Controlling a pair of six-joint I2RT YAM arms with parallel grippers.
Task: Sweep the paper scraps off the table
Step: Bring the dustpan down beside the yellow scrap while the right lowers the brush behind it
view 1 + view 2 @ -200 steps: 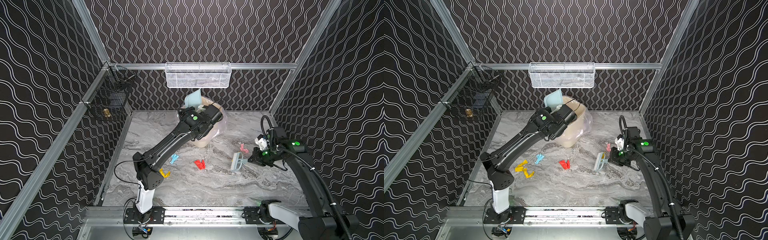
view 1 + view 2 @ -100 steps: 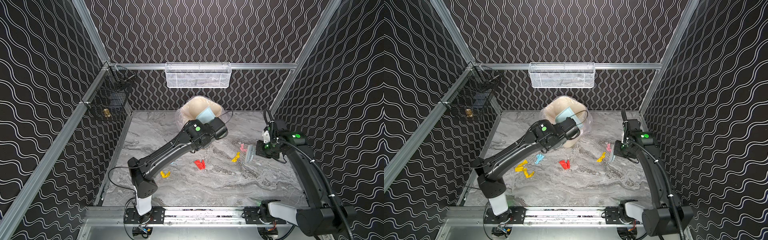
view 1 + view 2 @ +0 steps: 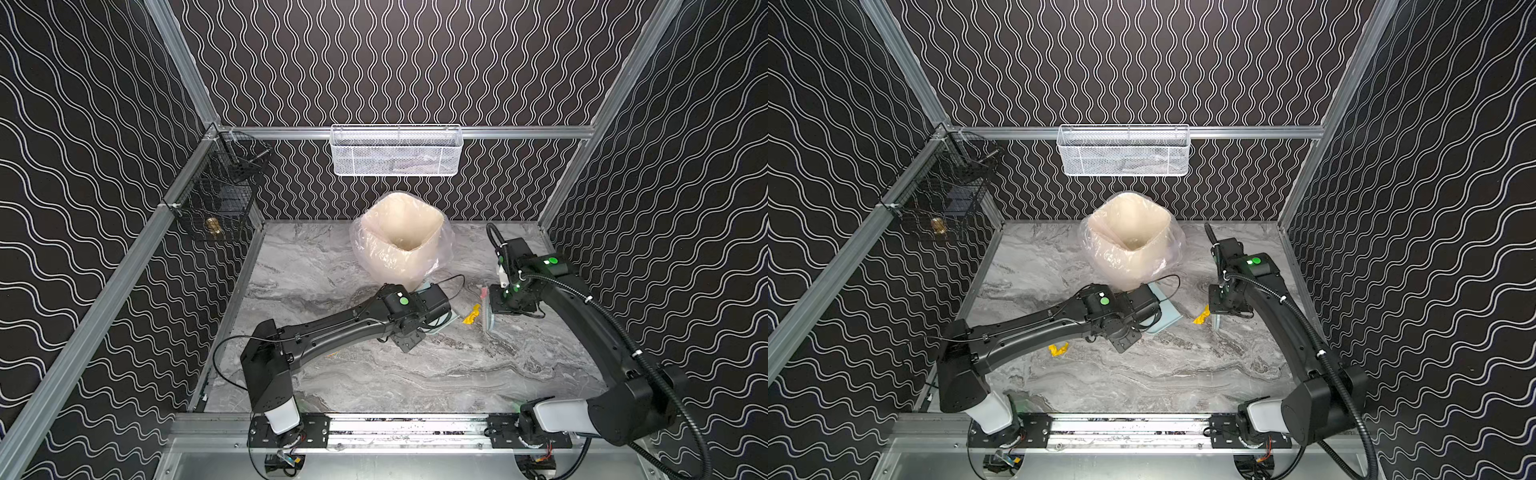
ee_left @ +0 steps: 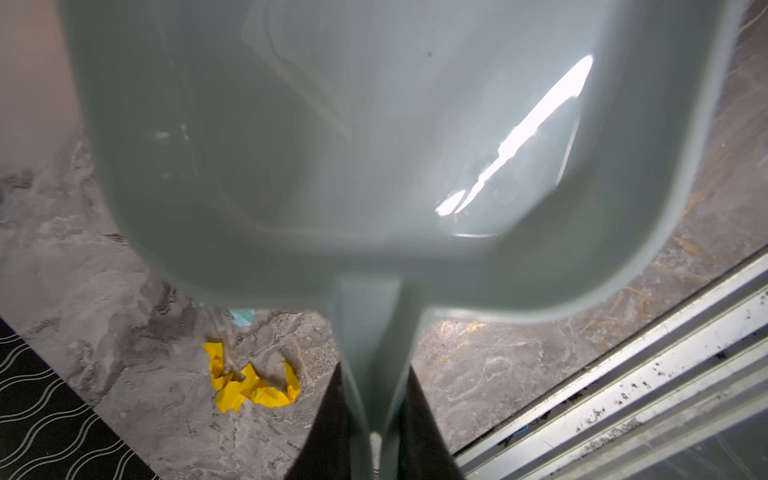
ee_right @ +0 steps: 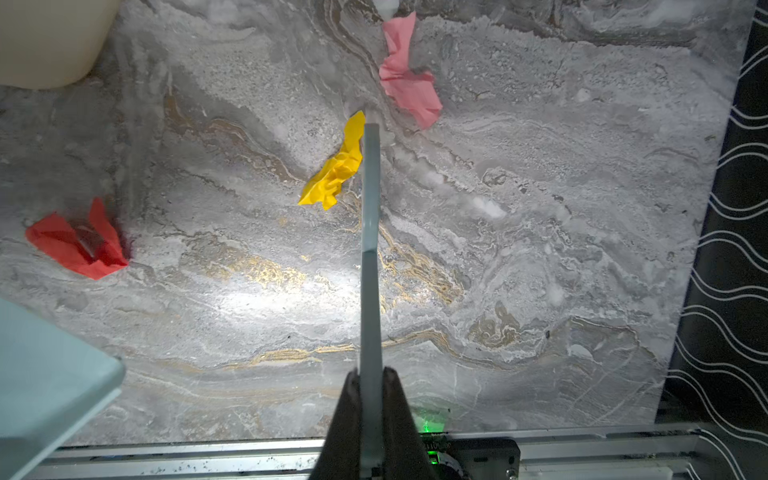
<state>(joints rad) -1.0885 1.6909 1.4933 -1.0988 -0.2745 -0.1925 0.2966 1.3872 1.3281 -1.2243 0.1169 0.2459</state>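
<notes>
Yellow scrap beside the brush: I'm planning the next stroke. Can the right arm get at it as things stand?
Probably yes. The right gripper is shut on the brush, whose far end sits right beside the yellow scrap; nothing lies between them.

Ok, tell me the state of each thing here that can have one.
left claw, shut on the dustpan handle.
right claw, shut on the brush handle.
dustpan, held, looks empty.
bin, upright, open, bag-lined.
paper scraps, loose on the table.
</notes>
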